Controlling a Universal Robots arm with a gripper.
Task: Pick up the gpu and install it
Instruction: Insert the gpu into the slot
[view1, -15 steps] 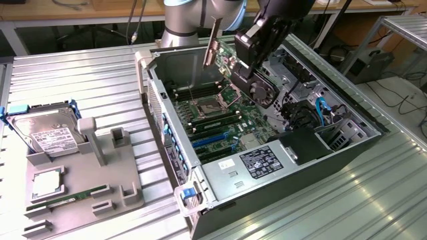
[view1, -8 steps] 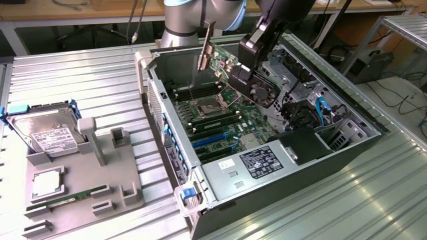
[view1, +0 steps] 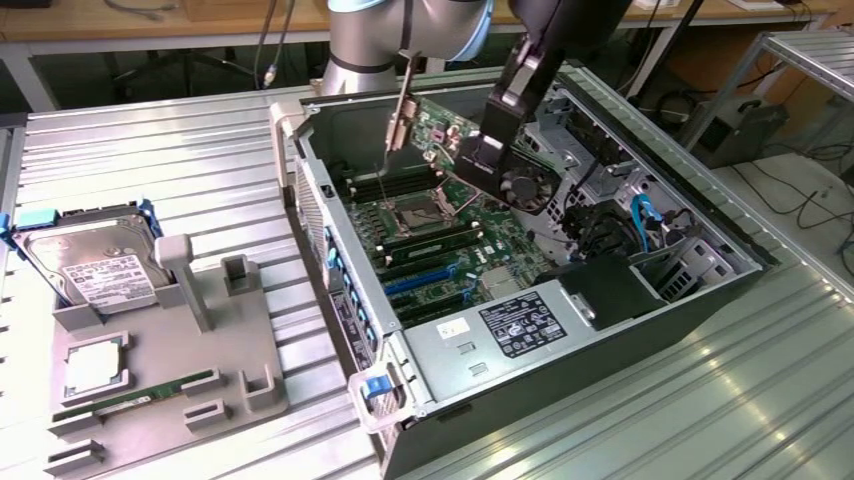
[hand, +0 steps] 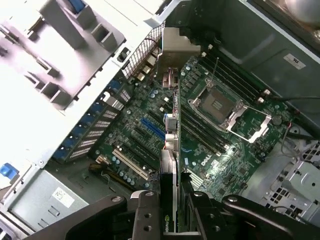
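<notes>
The gpu (view1: 447, 135) hangs tilted above the open computer case (view1: 441, 345), over the motherboard (view1: 454, 240). Its silver bracket (view1: 398, 125) points toward the case's rear wall and its fan (view1: 526, 186) is at the lower end. My gripper (view1: 489, 135) is shut on the card's upper edge. In the wrist view the gpu (hand: 171, 145) appears edge-on, running away from my gripper (hand: 170, 205) above the board. The blue expansion slots (hand: 151, 127) lie just beside the card's line, below it and apart from it.
An open CPU socket (view1: 414, 215) and memory slots sit near the card. The power supply (view1: 521, 325) and cables (view1: 641, 225) crowd the case's other end. On the exterior view's left, a grey fixture (view1: 200, 330) holds a hard drive (view1: 94, 265) and a green memory stick (view1: 140, 390).
</notes>
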